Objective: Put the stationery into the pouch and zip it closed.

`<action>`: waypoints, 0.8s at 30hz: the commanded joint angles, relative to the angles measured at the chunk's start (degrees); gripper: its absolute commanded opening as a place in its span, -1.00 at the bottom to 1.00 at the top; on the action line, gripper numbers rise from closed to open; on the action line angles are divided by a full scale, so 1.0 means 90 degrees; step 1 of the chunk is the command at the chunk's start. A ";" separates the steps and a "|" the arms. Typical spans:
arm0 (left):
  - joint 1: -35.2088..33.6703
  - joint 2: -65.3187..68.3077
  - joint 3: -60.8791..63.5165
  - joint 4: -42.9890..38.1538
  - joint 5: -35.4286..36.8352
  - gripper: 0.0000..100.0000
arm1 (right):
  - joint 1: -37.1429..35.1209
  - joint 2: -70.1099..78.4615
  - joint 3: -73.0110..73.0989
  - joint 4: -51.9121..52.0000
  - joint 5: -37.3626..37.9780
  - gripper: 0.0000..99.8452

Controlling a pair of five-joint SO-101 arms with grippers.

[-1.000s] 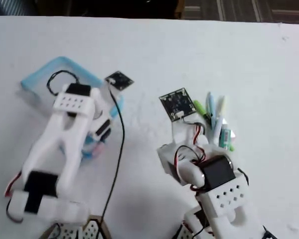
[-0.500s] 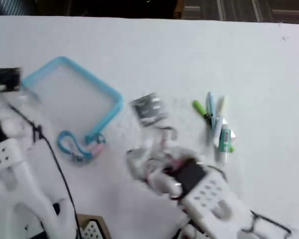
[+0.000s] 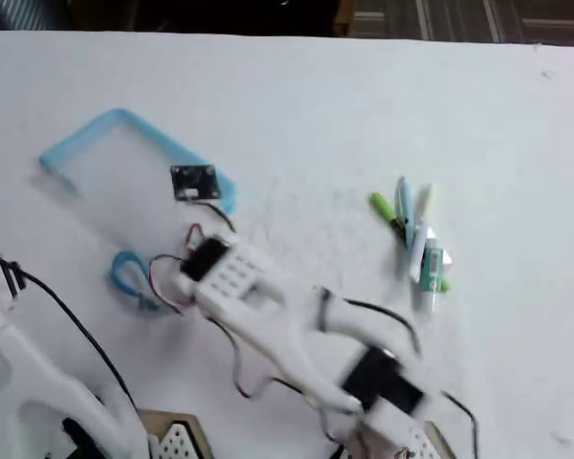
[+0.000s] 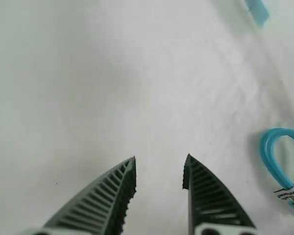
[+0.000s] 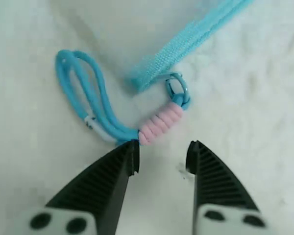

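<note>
Right arm has swung from the pens (image 3: 413, 234) across to the pouch (image 3: 77, 137), hiding its near corner from above. Right gripper (image 5: 161, 152) spread, empty, just short of the pink zip pull (image 5: 160, 122). Left gripper (image 4: 159, 169) withdrawn, spread, empty; blue cord (image 4: 265, 156) cut off at the edge.

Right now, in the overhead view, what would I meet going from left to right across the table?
Blue-edged pouch → right arm, stretched towards the pouch → bunch of pens. The left arm and the blue cord loop sit lower in the view than the pouch, so they are left out.
</note>
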 commanded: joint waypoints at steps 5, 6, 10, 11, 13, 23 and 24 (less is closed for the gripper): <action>-0.0015 -0.0161 0.0488 -0.0488 -0.0029 -0.65 | 0.0200 0.2427 -0.2374 0.1001 -0.0313 -0.66; -0.0015 -0.0161 0.0518 -0.0488 -0.0029 -0.65 | 0.0269 0.2642 -0.2589 0.1118 -0.0313 -0.67; -0.0015 -0.0161 0.0479 -0.0469 -0.0029 -0.65 | 0.0396 0.3082 -0.3409 0.1900 -0.0313 -0.67; -0.0015 -0.0161 0.0469 -0.0469 -0.0029 -0.65 | 0.0386 0.3092 -0.3565 0.2144 -0.0322 -0.67; -0.0005 -0.0161 0.0469 -0.0488 -0.0039 -0.65 | 0.0376 0.3101 -0.3829 0.2457 -0.0322 -0.67; 0.0005 -0.0181 0.0469 -0.0449 -0.0088 -0.65 | 0.0523 0.3033 -0.4650 0.2769 -0.0342 -0.67; 0.0005 -0.0190 0.0469 -0.0440 -0.0186 -0.65 | 0.0523 0.3033 -0.4786 0.2867 -0.0352 -0.67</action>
